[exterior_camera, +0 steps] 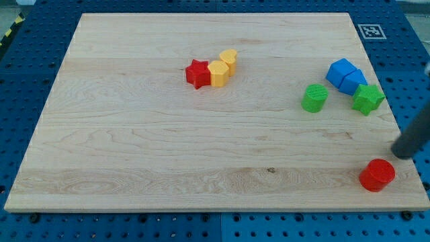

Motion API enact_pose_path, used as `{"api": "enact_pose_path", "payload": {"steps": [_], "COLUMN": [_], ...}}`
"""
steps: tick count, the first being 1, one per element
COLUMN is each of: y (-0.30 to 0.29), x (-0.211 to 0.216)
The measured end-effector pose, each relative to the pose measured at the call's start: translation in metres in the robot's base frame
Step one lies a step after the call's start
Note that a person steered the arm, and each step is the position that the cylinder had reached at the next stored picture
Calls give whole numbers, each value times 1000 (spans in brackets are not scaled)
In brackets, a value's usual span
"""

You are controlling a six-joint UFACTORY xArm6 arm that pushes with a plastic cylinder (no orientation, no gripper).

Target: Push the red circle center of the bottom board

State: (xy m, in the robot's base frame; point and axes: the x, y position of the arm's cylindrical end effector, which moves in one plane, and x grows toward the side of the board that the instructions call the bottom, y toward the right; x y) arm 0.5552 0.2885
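While my rod comes in from the view's right edge, my tip [403,153] sits just up and to the right of the red circle [377,175], near it; whether they touch I cannot tell. I carry no jaws: the arm ends in a plain dark rod, holding nothing.

Surroundings on the wooden board [134,134]:
- Above the red circle, at the view's right: a green cylinder-like block [314,98], a green star [367,98], and two blue blocks [346,75] pressed together, the lower one touching the green star.
- Toward the top centre: a red star [197,74] touching a yellow block [218,73], which touches a second yellow block [228,58] above it; their exact shapes are unclear.
- These groups stand well apart from the red circle. The board's bottom strip to the circle's left shows only bare wood.

Task block: the red circle is a short round puck, flat top, bright red, lying in the board's bottom right corner, close to the bottom edge.
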Motion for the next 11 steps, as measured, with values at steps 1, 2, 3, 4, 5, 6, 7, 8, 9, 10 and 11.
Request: {"api": "enact_pose_path", "payload": {"steps": [1,2,3,4,5,6,7,8,9,10,11], "y": [-4,-65,-143,-144,-118,-116,-152,-219,-260,-260,-259], "x": [26,28,28,26,38,64,54,21,-3,7,35]}}
